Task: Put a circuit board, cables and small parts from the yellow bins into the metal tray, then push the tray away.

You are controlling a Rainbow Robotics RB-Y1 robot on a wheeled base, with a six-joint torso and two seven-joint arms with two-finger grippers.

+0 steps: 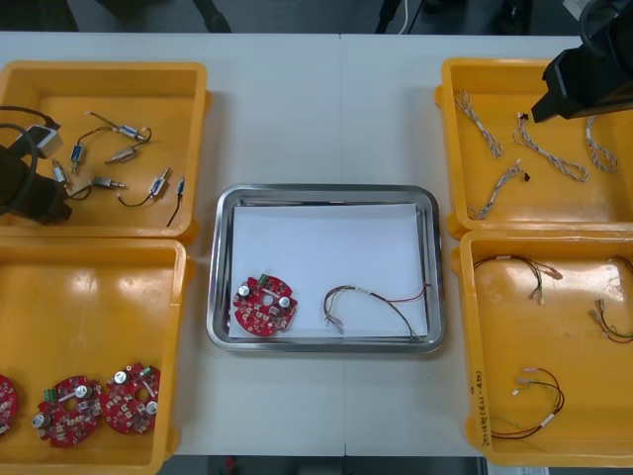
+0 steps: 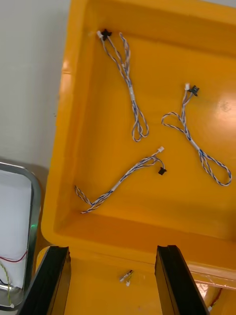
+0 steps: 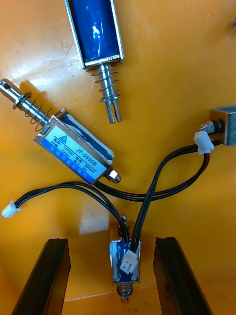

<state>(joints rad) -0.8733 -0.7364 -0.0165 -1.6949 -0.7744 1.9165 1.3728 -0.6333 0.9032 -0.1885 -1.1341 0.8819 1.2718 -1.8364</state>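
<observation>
Light counter point(image 1: 316, 109): your metal tray point(image 1: 220, 287) holds a round red circuit board point(image 1: 265, 304). Your left gripper point(image 3: 112, 243), fingers spread, straddles a blue-wrapped small metal part point(image 3: 125, 261); right gripper point(image 2: 113, 253), fingers spread, hangs over twisted cables point(image 2: 129, 83).

This was an electronics workshop: bins point(image 1: 99, 71) of boards point(image 1: 74, 409), cables point(image 2: 131, 93) and small metal parts point(image 3: 73, 152) flanked a tray point(image 1: 326, 190) on a light table point(image 1: 316, 99).

The tray point(image 1: 220, 277) is sitting in the middle of the table point(image 1: 297, 119), with a board point(image 1: 265, 304) lying left of a cable point(image 1: 368, 293) in its near part. Left of it, the far bin point(image 1: 99, 67) is holding small parts point(image 1: 127, 132) and the near bin point(image 1: 89, 297) boards point(image 1: 74, 408); right of it, both bins point(image 1: 554, 203) are holding cables point(image 1: 544, 153).
</observation>
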